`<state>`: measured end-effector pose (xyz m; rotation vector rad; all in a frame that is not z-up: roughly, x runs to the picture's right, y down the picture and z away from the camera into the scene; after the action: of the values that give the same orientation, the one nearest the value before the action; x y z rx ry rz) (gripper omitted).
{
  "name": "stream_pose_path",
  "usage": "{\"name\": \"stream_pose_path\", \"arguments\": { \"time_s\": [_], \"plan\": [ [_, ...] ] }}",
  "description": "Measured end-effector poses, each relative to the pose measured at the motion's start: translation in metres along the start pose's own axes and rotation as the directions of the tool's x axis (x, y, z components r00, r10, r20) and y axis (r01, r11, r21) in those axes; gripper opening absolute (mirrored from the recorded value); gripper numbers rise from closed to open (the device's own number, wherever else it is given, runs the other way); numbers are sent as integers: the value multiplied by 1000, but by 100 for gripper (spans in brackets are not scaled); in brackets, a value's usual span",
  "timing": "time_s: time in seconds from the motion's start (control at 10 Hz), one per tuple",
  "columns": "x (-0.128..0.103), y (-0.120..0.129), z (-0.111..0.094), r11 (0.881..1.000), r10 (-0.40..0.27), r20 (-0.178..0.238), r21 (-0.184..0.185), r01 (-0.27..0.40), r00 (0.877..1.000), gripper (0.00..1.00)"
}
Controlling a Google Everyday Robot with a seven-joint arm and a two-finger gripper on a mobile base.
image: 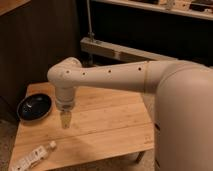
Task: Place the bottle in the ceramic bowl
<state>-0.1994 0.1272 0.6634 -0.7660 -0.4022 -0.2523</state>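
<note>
- Pale wooden plank tabletop (110,125): carries both task items.
- Round glossy black ceramic bowl (34,107): upright at the left edge; probably heavy and easily chipped.
- Slim clear plastic bottle (34,156), white label and cap: lies flat at the front-left corner, well apart from the bowl. Judged light, smooth and apt to roll; best gripped across the labelled middle.
- Pincer (65,120): hangs over the tabletop between the two; apart or together cannot be told.

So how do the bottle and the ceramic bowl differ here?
The bottle is pale, with a white label; the ceramic bowl is glossy black. The bottle lies on its side at the table's near corner; the bowl sits upright farther back, empty. The bottle is slim, the bowl round and shallow. Both rest on the table, apart, neither touched by the gripper, which hangs over the wood beside the bowl.
</note>
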Motion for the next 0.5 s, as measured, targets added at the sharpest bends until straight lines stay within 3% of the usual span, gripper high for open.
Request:
{"name": "stream_pose_path", "arguments": {
  "time_s": [0.1, 0.2, 0.3, 0.4, 0.5],
  "plan": [
    [-6, 0, 2, 994, -105, 34, 12, 105, 994, 65],
    [-12, 0, 6, 974, -225, 69, 29, 223, 972, 65],
    [-24, -1, 11, 947, -322, 97, 42, 319, 942, 65],
    [-37, 0, 19, 922, -388, 120, 46, 386, 914, 65],
    [-45, 2, 25, 911, -411, 135, 41, 410, 901, 65]
  ]
}}
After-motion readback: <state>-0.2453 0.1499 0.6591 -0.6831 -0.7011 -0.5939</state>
